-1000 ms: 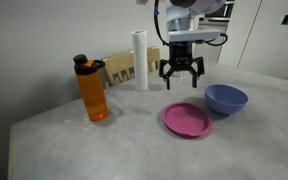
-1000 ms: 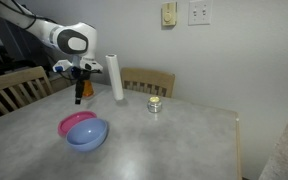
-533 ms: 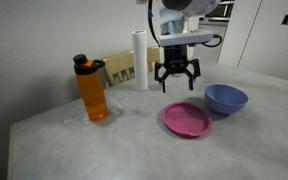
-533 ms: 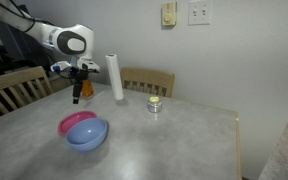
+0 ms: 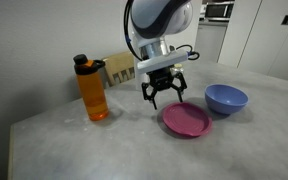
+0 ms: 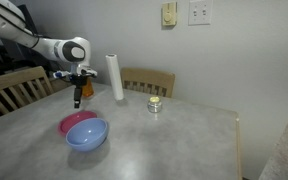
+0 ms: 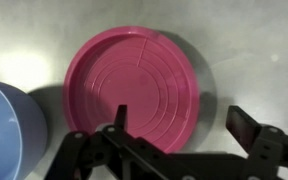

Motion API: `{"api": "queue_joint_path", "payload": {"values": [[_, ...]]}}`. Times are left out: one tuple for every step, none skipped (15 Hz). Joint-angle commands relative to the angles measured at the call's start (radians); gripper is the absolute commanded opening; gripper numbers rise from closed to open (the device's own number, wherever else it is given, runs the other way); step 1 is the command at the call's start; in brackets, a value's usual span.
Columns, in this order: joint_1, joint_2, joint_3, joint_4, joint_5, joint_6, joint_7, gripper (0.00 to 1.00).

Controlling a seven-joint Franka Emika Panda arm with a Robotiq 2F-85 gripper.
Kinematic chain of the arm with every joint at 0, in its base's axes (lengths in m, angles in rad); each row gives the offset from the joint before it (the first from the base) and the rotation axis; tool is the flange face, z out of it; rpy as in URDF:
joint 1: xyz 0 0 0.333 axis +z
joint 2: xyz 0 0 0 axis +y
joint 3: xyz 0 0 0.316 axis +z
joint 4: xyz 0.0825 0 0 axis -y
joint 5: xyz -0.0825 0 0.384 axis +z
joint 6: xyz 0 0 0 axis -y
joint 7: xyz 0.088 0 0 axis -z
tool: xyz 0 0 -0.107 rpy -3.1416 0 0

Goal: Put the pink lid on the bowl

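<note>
Your gripper nears the pink lid
Spread and empty, it hangs lower now, seemingly over the 4 o'clock rim; bowl at 8 o'clock.

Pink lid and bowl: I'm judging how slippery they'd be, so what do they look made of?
The pink lid looks like molded plastic, semi-matte, with concentric ridges on its face. The bowl also looks plastic: smooth, even blue, soft sheen; glazed ceramic can't be excluded.
</note>
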Motion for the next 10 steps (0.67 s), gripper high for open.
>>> {"api": "queue_joint_path", "payload": {"values": [[-0.011,0.067,-0.016,0.085,-0.043,-0.028,-0.059,1.00],[-0.011,0.071,-0.015,0.084,-0.057,-0.006,-0.096,1.00],[-0.010,0.080,-0.018,0.091,-0.069,0.002,-0.122,1.00],[-0.011,0.089,-0.018,0.104,-0.073,0.002,-0.143,1.00],[-0.011,0.102,-0.019,0.119,-0.078,-0.002,-0.163,1.00],[-0.009,0.109,-0.021,0.128,-0.081,-0.005,-0.175,1.00],[-0.013,0.123,-0.020,0.143,-0.080,-0.009,-0.191,1.00],[-0.023,0.144,-0.017,0.161,-0.072,-0.015,-0.214,1.00],[-0.031,0.166,-0.017,0.176,-0.064,-0.023,-0.225,1.00],[-0.037,0.184,-0.018,0.186,-0.057,-0.025,-0.231,1.00]]}}
